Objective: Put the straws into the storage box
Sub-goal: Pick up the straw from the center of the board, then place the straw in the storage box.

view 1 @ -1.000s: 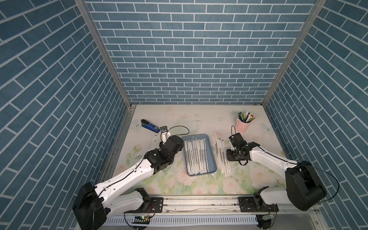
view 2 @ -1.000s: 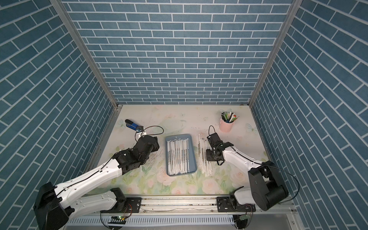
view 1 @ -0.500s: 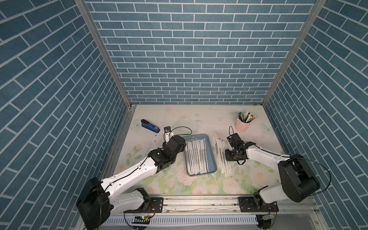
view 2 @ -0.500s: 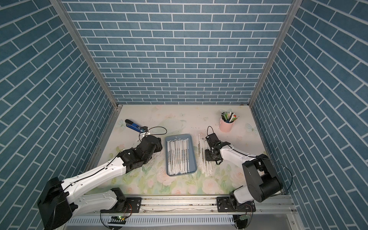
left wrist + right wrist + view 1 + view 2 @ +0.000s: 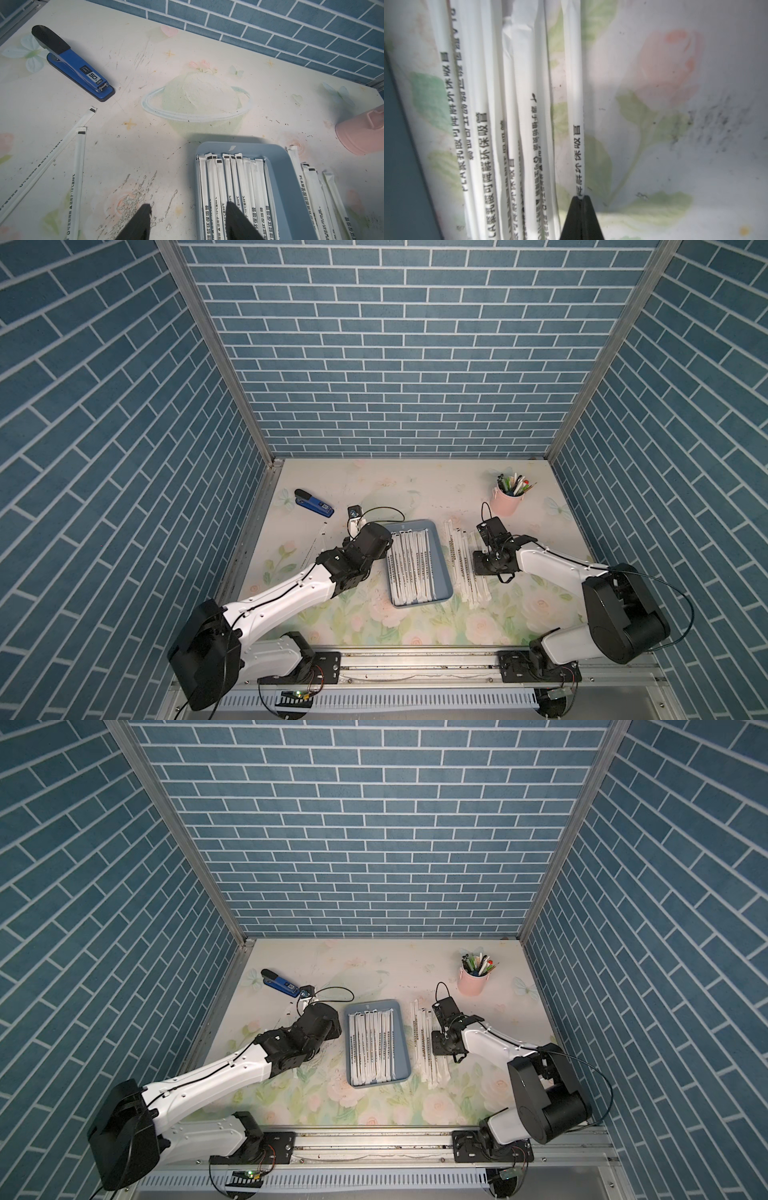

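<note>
The right gripper (image 5: 580, 199), pinched shut on the outermost straw (image 5: 574, 83) of the bunch (image 5: 461, 564) lying parallel just beside the storage box (image 5: 438, 560), has that box toward the table's (image 5: 415, 489) left edge, while the left gripper (image 5: 187, 207) gapes empty

The floral-printed tabletop (image 5: 415, 489) (scuffed in places) was enclosed on three sides by blue brick-patterned walls (image 5: 395, 364).

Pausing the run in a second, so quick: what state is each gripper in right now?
Left gripper: open, holding nothing.
Right gripper: shut on a straw at the edge of the loose pile.
</note>
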You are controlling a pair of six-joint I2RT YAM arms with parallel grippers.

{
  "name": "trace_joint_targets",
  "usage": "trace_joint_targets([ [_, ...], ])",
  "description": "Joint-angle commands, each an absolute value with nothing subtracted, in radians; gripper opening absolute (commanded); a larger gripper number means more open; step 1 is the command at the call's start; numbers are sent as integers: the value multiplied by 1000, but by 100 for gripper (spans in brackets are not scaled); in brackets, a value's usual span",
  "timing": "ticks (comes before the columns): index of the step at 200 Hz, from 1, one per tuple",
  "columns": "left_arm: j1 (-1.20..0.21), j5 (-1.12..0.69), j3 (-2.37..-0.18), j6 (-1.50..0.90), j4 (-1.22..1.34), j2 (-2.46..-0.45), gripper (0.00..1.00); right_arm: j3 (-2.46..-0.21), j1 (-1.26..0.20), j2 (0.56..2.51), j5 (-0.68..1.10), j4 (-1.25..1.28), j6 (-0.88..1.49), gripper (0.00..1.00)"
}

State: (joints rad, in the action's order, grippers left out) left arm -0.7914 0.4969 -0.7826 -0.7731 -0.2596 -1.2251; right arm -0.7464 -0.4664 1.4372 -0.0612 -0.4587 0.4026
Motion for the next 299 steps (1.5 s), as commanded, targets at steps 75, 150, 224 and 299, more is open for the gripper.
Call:
trace_joint_targets([
  [75, -788, 556, -801, -811, -316, -1217, 59, -925, -696, 1313, -35, -473, 614, 3],
  [150, -788, 543, -793, -811, -317, -1217, 59, -840, -807, 1482, -14, -214, 723, 2],
  [224, -788, 539, -778, -818, -321, -1206, 59, -795, -806, 1589, 56, -145, 749, 1],
  [299, -788, 538, -767, -818, -314, -1202, 59, -805, -802, 1630, 51, -139, 744, 2],
])
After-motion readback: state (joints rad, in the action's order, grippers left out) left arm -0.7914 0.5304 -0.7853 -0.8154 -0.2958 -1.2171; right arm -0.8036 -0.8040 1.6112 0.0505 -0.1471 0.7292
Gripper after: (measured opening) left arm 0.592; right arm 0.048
